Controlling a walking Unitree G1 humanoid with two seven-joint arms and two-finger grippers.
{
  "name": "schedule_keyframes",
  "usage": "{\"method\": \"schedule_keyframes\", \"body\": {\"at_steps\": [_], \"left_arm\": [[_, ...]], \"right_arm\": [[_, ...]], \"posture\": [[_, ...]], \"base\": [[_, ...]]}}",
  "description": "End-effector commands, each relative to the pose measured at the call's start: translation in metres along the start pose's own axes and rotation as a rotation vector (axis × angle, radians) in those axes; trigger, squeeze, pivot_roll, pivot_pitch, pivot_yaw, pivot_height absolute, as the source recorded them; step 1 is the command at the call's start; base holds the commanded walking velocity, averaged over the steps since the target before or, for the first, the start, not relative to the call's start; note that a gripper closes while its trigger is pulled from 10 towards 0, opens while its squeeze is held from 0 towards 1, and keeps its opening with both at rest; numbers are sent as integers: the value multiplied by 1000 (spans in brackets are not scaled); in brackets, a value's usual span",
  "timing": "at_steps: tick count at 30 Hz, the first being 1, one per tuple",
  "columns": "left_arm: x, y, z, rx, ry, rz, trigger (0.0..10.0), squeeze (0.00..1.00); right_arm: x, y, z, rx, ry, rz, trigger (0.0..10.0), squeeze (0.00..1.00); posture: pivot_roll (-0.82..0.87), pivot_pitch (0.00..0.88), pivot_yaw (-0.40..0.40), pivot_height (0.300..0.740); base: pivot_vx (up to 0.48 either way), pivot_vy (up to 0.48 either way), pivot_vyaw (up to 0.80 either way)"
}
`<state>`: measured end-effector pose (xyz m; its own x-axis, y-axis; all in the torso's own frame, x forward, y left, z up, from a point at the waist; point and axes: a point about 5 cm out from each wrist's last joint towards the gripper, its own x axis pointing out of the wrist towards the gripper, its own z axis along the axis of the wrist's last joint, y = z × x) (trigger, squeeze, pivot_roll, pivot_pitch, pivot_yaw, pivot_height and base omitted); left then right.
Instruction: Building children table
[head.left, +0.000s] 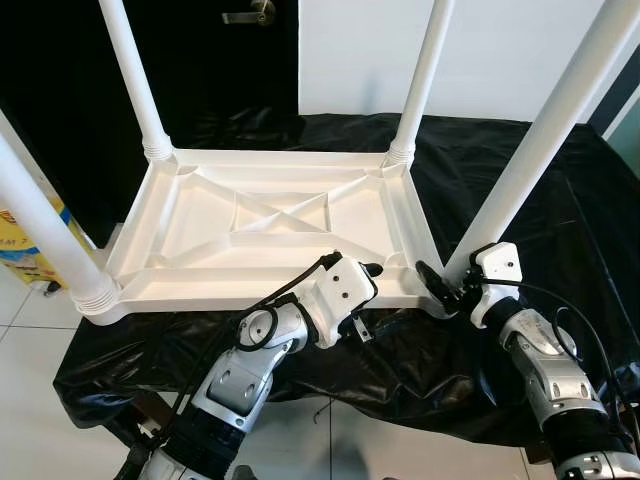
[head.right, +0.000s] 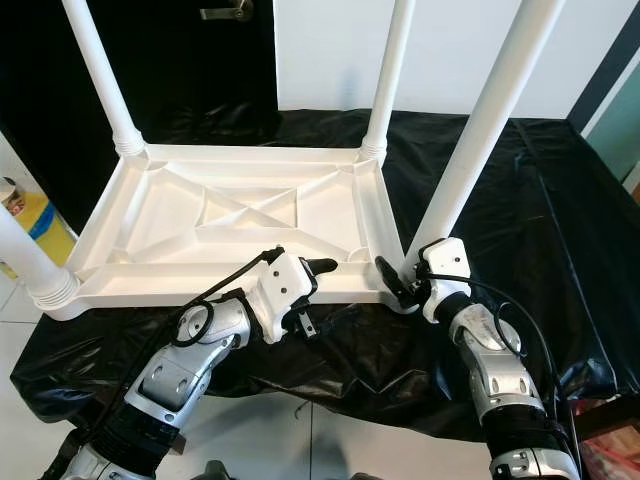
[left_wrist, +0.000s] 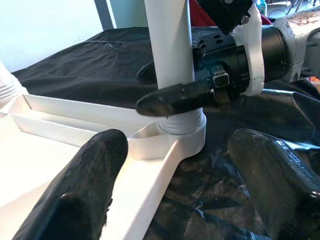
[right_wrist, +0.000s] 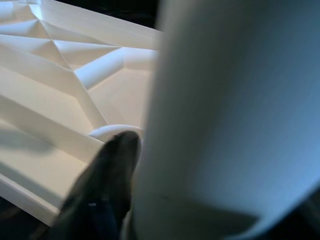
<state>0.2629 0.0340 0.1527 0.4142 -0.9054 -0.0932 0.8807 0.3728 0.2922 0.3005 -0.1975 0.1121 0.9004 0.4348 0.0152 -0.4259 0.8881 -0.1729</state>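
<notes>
Right hand around table leg base

- A black cloth covered the counter, wrinkled and hanging over its near edge.
- A white wall stood at 12 o'clock.
- A dark door with a metal handle stood at 11 o'clock.
- Pale floor tiles lay at 8 o'clock.

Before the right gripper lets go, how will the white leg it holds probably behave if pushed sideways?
The right gripper clamps the near-right leg at its base. The leg is long and smooth, so fingers may slip. It looks like stiff, light plastic. Pushed high, it could lever the upside-down tabletop on the black cloth.
</notes>
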Motion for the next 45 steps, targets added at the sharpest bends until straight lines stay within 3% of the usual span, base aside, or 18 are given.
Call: {"method": "schedule_keyframes", "body": {"at_steps": [1, 9, 10, 15, 23, 30, 41, 45], "left_arm": [[1, -1, -1, -7, 6, 37, 10000, 0], [-1, -1, -2, -11, 9, 42, 10000, 0], [-1, -1, -2, -10, 10, 41, 10000, 0], [-1, -1, -2, -11, 11, 39, 10000, 0], [0, -1, -2, -11, 14, 30, 10000, 0], [-1, -2, -3, -12, 17, 28, 10000, 0], [-1, -3, -3, -13, 19, 22, 10000, 0], [-1, -3, -3, -12, 20, 23, 10000, 0]], "right_arm": [[0, 6, -9, 2, 43, 44, 0, 0], [-3, 5, -16, 24, 67, 30, 0, 0], [-3, 5, -17, 30, 68, 20, 10000, 0], [-4, 4, -17, 32, 70, -21, 10000, 0], [-3, 5, -22, 4, 120, -197, 10000, 0], [-4, 11, -22, 62, 116, -288, 10000, 0], [-6, 36, -20, 128, 146, -567, 10000, 0], [-5, 39, -19, 142, 151, -594, 10000, 0]], "posture": [[23, 42, -79, 740], [23, 45, -76, 740], [20, 45, -73, 740], [16, 47, -69, 740], [13, 49, -67, 740], [11, 53, -60, 740], [10, 55, -60, 740], [10, 55, -60, 740]], "base": [[0, 0, 0], [0, 0, 0], [0, 0, 0], [0, 0, 0], [0, 0, 0], [0, 0, 0], [0, 0, 0], [0, 0, 0]]}}
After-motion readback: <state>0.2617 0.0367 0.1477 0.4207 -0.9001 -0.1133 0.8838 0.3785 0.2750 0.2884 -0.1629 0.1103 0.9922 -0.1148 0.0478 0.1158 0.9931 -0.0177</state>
